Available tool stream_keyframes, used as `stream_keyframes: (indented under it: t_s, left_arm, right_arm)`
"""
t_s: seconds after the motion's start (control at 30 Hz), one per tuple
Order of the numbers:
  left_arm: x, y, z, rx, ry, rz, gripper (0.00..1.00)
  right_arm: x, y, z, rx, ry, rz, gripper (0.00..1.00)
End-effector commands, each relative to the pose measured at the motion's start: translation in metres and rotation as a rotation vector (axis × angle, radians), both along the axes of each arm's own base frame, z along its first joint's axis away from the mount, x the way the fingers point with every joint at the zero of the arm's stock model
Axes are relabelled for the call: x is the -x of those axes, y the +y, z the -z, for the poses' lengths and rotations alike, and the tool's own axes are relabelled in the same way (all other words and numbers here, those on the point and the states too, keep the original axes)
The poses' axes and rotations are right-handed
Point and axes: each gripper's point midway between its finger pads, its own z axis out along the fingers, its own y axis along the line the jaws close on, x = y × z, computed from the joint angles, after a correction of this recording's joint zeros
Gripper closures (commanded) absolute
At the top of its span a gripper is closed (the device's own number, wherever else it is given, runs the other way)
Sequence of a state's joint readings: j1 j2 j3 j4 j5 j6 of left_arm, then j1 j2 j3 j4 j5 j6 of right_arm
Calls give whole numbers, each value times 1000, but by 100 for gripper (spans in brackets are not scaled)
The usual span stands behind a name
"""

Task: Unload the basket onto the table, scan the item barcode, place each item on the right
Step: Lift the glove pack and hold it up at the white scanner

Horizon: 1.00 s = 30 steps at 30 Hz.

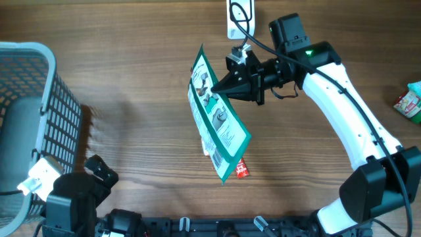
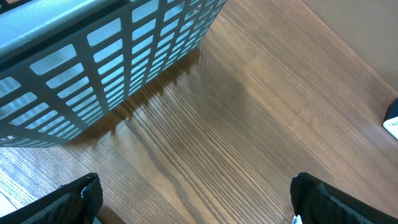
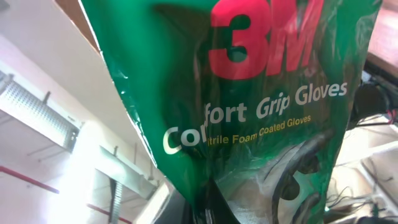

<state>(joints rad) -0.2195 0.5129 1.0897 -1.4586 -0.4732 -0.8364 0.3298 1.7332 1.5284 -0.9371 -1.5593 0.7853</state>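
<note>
- Packaging is what we are handling: a flat green glove pack [image 1: 220, 125], lifted off the table [image 1: 131, 79] near its middle and tilted on edge. Its printed front fills the right wrist view.
- Our right gripper [image 1: 216, 87] has its jaws clamped together on the pack, at one long edge nearer the far end.
- We judge the pack light, thin and floppy. The glossy film looks slippery and is likely to sag or swing from a one-edge pinch. The soft gloves inside should tolerate a firm squeeze.
- We would hold it by a sealed margin and keep the fingers off the pale printed back panel, where we expect the barcode. We cannot pick the barcode out.
- Our left gripper [image 2: 196, 199] hangs with its jaws wide apart and empty, raised beside the basket [image 2: 124, 62].
- We think the white device [image 1: 240, 18] at the far edge may be the scanner.
</note>
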Motion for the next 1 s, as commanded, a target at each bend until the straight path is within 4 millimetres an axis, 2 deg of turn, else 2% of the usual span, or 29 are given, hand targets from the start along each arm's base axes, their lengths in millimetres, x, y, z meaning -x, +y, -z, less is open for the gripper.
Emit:
stream_keyframes:
  t_s: [0.0,0.1,0.3,0.47,0.6,0.7,0.83,0.87,0.9,0.97]
  left_arm:
    - [1,1,-3,7,-15,-16,0]
    - [1,1,-3,7,-15,-16,0]
    - [1,1,-3,7,-15,-16,0]
    - [1,1,-3,7,-15,-16,0]
    - [1,1,-3,7,-15,-16,0]
    - [1,1,-3,7,-15,-16,0]
    - [1,1,-3,7,-15,-16,0]
    - [1,1,-3,7,-15,-16,0]
    - [1,1,-3,7,-15,-16,0]
    - [1,1,-3,7,-15,-16,0]
  right_arm:
    - [0,-6,-13,-79,-49,-11,96]
    - [-10,-17,-12,-124,-192,31,96]
    - [-28,-56,-3,-124,-238,168,96]
    - [-35,-73,10,-101,-164,224,96]
    - [-38,-86,11,-83,-92,268,96]
    - [-38,-89,11,-81,-81,279,96]
    - [-34,-80,12,-80,-104,249,96]
    - [-34,-75,13,-87,-164,234,96]
    - [-41,-69,18,-86,-347,215,96]
    - [-51,-62,41,32,-505,206,96]
